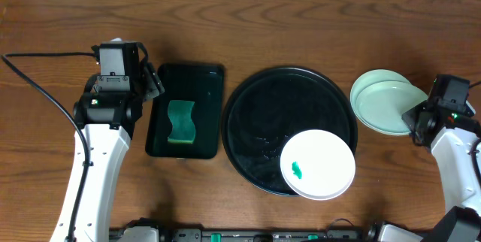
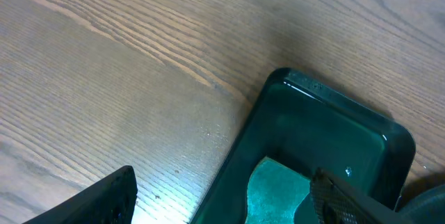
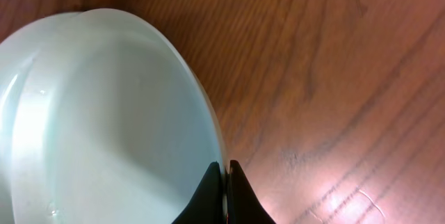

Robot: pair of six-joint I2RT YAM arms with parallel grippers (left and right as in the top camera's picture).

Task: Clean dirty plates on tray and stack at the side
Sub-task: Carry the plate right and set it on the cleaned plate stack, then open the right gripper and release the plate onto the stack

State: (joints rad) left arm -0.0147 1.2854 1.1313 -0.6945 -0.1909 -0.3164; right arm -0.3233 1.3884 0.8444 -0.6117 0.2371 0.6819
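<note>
Black and glossy, the round tray (image 1: 255,122) sits mid-table with a white plate (image 1: 319,163) on its near right side, overlapping the rim and bearing a green smear (image 1: 297,170). One mint plate lies on the wooden table (image 1: 301,24) just right of the tray, with another tilted above it. The right gripper (image 3: 224,189) is pinched together on the rim of the top one. The left gripper (image 2: 222,200) hangs with fingers wide apart over the left edge of a green tray (image 1: 207,84) holding a sponge (image 1: 180,122)
</note>
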